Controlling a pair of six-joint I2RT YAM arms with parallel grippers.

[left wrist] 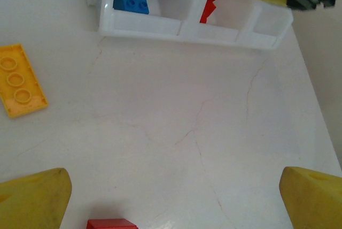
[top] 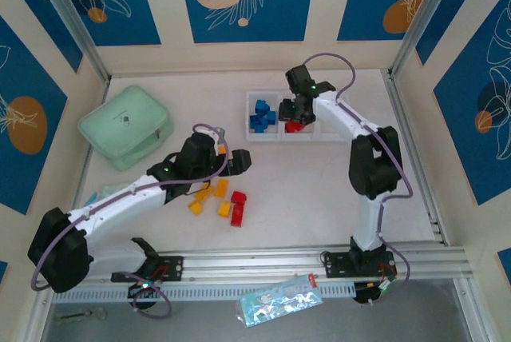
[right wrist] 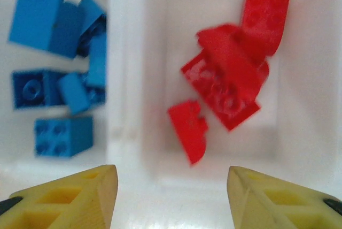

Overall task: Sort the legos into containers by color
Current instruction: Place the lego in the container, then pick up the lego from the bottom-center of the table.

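The white tray (top: 263, 137) lies at the far side of the table (top: 319, 190), its three square compartments in a row. The left compartment holds a heap of blue bricks (top: 261, 116); in the right wrist view these blue bricks (right wrist: 59, 68) lie jumbled, some on their sides. The middle compartment holds the red bricks (top: 294, 126), which the right wrist view shows piled toward its far right corner (right wrist: 227, 74), with one small curved piece apart on the near side. The right compartment's white floor shows in the left wrist view, partly covered by the other arm.

The right gripper (top: 297, 110) hangs over the middle compartment, its yellow fingers (right wrist: 80, 197) apart with nothing between them. The left gripper (top: 239, 162) is well above the table, near the tray, its fingers (left wrist: 37, 199) spread wide and holding nothing.

Several yellow bricks (top: 209, 196) and two red bricks (top: 238, 208) lie loose on the table beside the left arm. A green case (top: 125, 126) sits at the far left.
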